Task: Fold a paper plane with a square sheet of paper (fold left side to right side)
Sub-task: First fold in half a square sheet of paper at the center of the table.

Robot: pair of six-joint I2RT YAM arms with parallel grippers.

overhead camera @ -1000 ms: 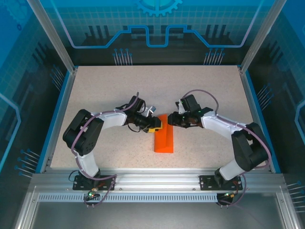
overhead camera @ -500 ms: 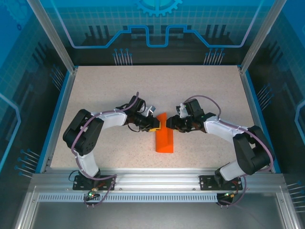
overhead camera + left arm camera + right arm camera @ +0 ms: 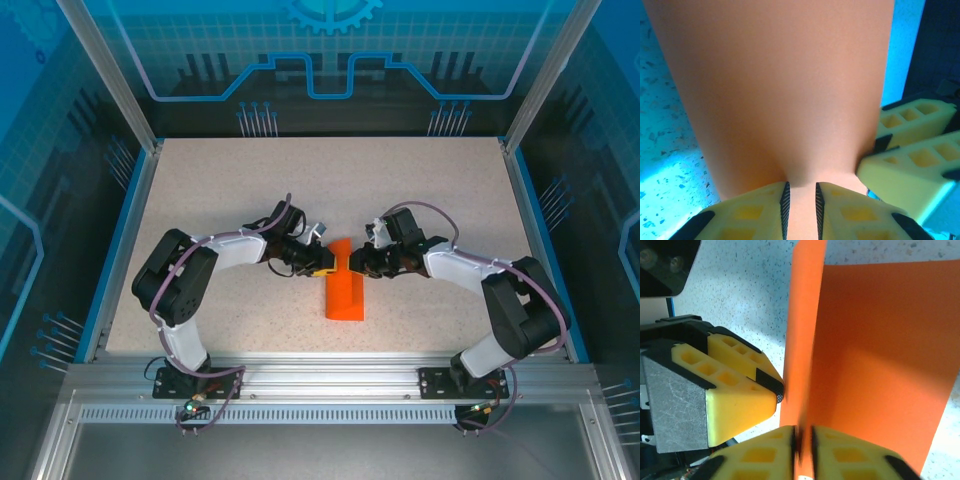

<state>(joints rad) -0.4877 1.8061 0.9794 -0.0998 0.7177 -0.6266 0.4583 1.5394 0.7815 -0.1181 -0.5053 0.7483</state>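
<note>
Where the two arms meet on the table (image 3: 420, 190), the square sheet of paper (image 3: 345, 292) lies creased into a narrow strip, its far end lifted. Left gripper (image 3: 800, 210) is slightly open at the raised flap. Right gripper (image 3: 802, 440) nips the flap's edge from the opposite side. Paper looks thin, light and limp, likely to buckle or tear if tugged. Best held at the edge, close to the crease.
</note>
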